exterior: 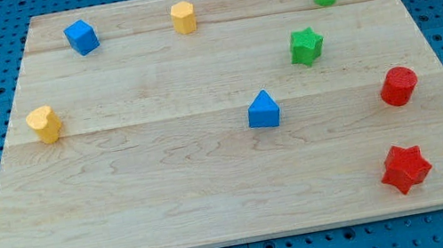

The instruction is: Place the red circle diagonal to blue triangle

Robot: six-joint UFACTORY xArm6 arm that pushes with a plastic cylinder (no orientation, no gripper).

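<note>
Sitting right of the blue triangle [263, 111], the red circle [398, 85]; my tip unseen.

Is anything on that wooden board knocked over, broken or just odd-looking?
Nothing stands out. All eight blocks sit apart on the board, none looking tipped or damaged, including the red circle and blue triangle. The only oddity: my tip does not show anywhere in this view.

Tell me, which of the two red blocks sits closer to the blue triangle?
The red circle, at the view's right edge, level with the blue triangle. The red star lies farther off, toward the view's bottom right.
</note>
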